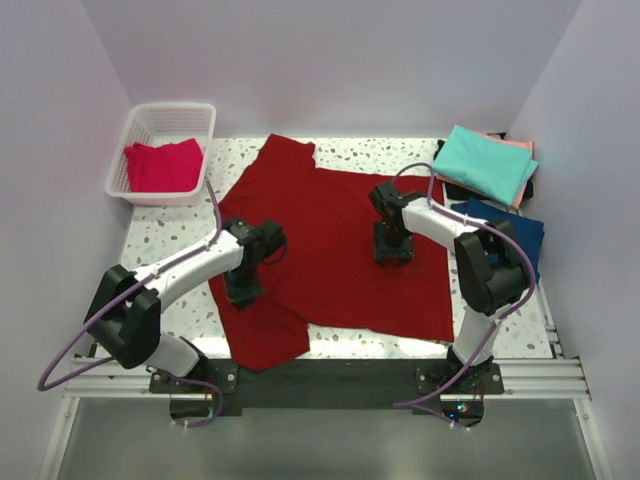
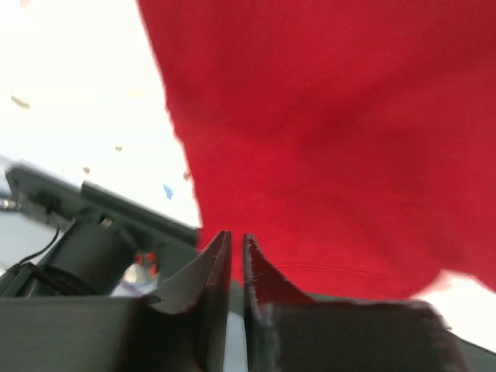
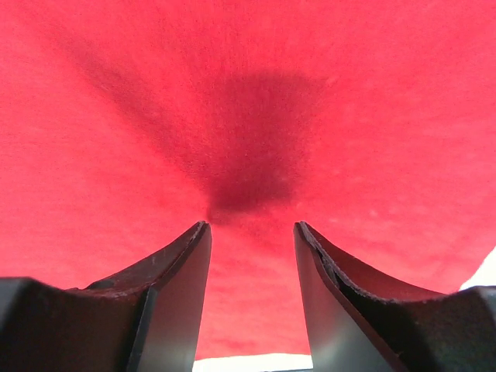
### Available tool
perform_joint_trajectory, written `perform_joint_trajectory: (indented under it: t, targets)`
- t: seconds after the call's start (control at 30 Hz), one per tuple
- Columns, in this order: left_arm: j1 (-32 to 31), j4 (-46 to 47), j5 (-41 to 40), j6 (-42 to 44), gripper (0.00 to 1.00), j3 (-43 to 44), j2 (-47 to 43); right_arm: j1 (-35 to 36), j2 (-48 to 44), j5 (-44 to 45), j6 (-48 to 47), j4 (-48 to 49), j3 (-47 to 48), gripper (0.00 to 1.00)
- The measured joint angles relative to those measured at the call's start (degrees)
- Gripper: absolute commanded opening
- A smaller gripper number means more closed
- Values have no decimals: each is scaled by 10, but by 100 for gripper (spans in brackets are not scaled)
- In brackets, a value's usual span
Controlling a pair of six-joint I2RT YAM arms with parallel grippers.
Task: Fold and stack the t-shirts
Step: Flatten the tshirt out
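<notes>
large t-shirt [image 1: 340,240]: dark red | basket [image 1: 165,118]: white lattice | table [image 1: 165,235]: white, speckled

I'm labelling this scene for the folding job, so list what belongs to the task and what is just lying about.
Part of the job:
dark red t-shirt, spread on the table
pinkish-red t-shirt
teal t-shirt
salmon pink t-shirt
navy t-shirt

Just lying about:
white basket, holding the pinkish-red t-shirt
table
</notes>
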Motion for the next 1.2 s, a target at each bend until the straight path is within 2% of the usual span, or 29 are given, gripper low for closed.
perform_joint_trajectory:
  t: [0.07,0.2,0.4,0.53,0.67,0.97,1.2]
  targets:
    - [0,-7,-27,7,25,77,6,0,-2,11,2,-19,28,52]
    - [17,5,-73,47,24,252,69,0,-17,37,6,-40,112,53]
    - [110,91,-81,127,36,414,218,-1,-19,79,3,-39,228,54]
    - [163,151,-87,180,38,487,315,-3,2,96,-8,-11,262,54]
    - [190,216,-95,229,39,529,377,-13,43,101,-17,38,262,54]
    - [215,380,-72,316,40,607,488,-63,144,78,-32,139,255,56]
    - [229,436,-49,362,42,697,581,-89,189,82,-54,155,276,57]
